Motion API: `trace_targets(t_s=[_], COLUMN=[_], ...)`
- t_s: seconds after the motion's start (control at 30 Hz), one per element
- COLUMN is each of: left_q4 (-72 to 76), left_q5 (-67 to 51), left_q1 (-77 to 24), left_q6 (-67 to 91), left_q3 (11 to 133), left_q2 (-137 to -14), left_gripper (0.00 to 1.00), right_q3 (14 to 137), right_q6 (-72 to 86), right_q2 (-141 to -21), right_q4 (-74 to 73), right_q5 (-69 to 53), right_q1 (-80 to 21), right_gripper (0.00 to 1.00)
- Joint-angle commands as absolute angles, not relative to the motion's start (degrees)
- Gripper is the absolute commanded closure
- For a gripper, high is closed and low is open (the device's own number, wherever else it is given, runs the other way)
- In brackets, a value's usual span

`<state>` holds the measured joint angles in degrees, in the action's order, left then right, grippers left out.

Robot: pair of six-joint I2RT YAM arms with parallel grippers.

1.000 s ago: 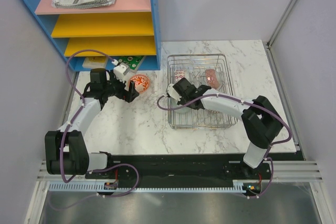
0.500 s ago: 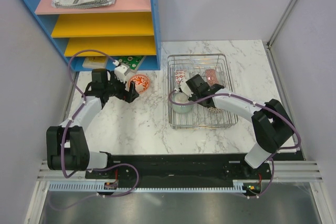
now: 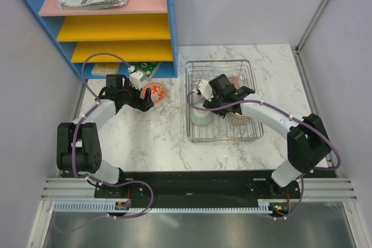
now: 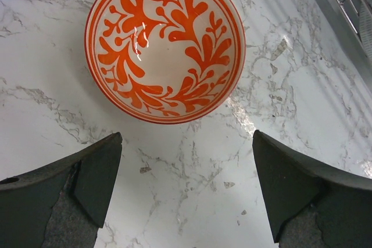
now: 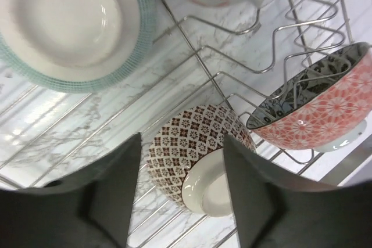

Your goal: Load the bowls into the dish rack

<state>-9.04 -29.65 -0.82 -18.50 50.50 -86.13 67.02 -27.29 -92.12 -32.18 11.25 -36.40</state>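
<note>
One bowl is not yet loaded: the red-and-white bowl sits mouth-up on the tabletop, left of the dish rack and near the blue shelf unit.

Left tool is spread wide just short of the bowl's near rim, gripping nothing. Right tool hangs over the rack, fingers parted and empty.

Handling, at a guess: glazed ceramic, rigid and slick, likely to chip if knocked on wire, light enough for one tool. Best hold looks like the rim, one finger inside and one outside.

Left wrist view shows the gap to the rim and the empty inside. Only the overhead view shows the route to the rack. Right wrist view shows the brown-and-white patterned bowl tipped on its side and the pale green bowl beside it. From overhead their tilt is hard to read.
</note>
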Motion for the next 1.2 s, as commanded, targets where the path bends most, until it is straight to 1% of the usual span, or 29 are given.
trace_targets(t_s=[0.0, 0.13, 0.2, 0.23, 0.33, 0.4, 0.5, 0.6, 0.67, 0.8, 0.83, 0.9, 0.93, 1.0, 1.03, 1.1, 1.13, 1.17], left_q4=[-4.9, -4.1, -4.2, -4.2, -4.3, -4.3, -4.5, -5.4, -5.5, -6.8, -6.9, -7.7, -8.0, -8.6, -8.7, -9.1, -9.1, -9.2], left_q5=[-26.7, -25.8, -25.9, -26.0, -25.8, -25.7, -25.8, -25.4, -25.3, -25.0, -25.0, -24.8, -24.6, -24.2, -24.2, -23.8, -23.7, -23.9], left_q1=[-0.5, -0.6, -0.5, -0.5, -0.5, -0.5, -0.6, -0.7, -0.7, -1.3, -1.5, -1.8, -1.9, -2.3, -2.4, -2.7, -2.8, -2.9], left_q6=[-19.3, -18.7, -18.4, -18.0, -17.2, -17.0, -16.7, -16.9, -16.8, -17.0, -17.1, -17.6, -17.8, -18.2, -18.2, -18.2, -18.2, -18.2], left_q3=[54.8, 58.0, 59.1, 60.3, 62.2, 63.0, 64.0, 65.3, 66.0, 67.1, 67.0, 67.1, 67.1, 67.1, 67.1, 67.2, 67.3, 67.3], left_q2=[-89.1, -92.4, -93.4, -94.7, -97.4, -98.5, -100.5, -102.4, -103.1, -104.4, -104.4, -104.4, -104.4, -104.5, -104.6, -104.8, -104.9, -104.8], left_gripper=[0.00, 0.00, 0.00, 0.00, 0.00, 0.00, 0.00, 0.06, 0.12, 0.23, 0.29, 0.33, 0.40, 0.46, 0.52, 0.59, 0.68, 0.72], right_q3=[72.6, 73.8, 74.4, 74.8, 77.4, 81.3, 86.8, 92.4, 95.7, 97.9, 98.1, 98.3, 98.0, 97.6, 97.2, 97.1, 97.0, 97.0], right_q6=[-25.2, -24.4, -23.5, -21.8, -18.3, -13.3, -5.9, 0.0, 3.1, 8.2, 8.7, 9.3, 9.3, 9.4, 9.7, 10.1, 10.0, 9.9], right_q2=[-87.0, -84.6, -83.7, -82.5, -80.5, -79.9, -78.8, -78.4, -78.3, -77.7, -77.6, -77.5, -77.3, -77.1, -76.9, -76.5, -76.4, -76.4], right_q4=[-35.4, -36.6, -37.1, -37.0, -36.9, -36.8, -34.9, -33.2, -32.9, -32.2, -32.3, -32.6, -32.6, -32.5, -32.6, -32.5, -32.6, -32.5], right_q5=[2.1, -2.5, -6.1, -7.4, -12.8, -15.7, -16.3, -15.6, -14.9, -11.5, -11.0, -9.7, -9.0, -7.4, -7.3, -7.6, -7.9, -8.0], right_q1=[-36.4, -36.5, -36.5, -36.5, -36.6, -36.7, -37.2, -37.9, -38.5, -42.4, -42.9, -44.0, -44.1, -44.5, -44.6, -44.8, -44.9, -44.9], right_gripper=[0.30, 0.25, 0.18, 0.16, 0.02, 0.02, 0.02, 0.02, 0.02, 0.02, 0.02, 0.02, 0.02, 0.02, 0.02, 0.02, 0.02, 0.02])
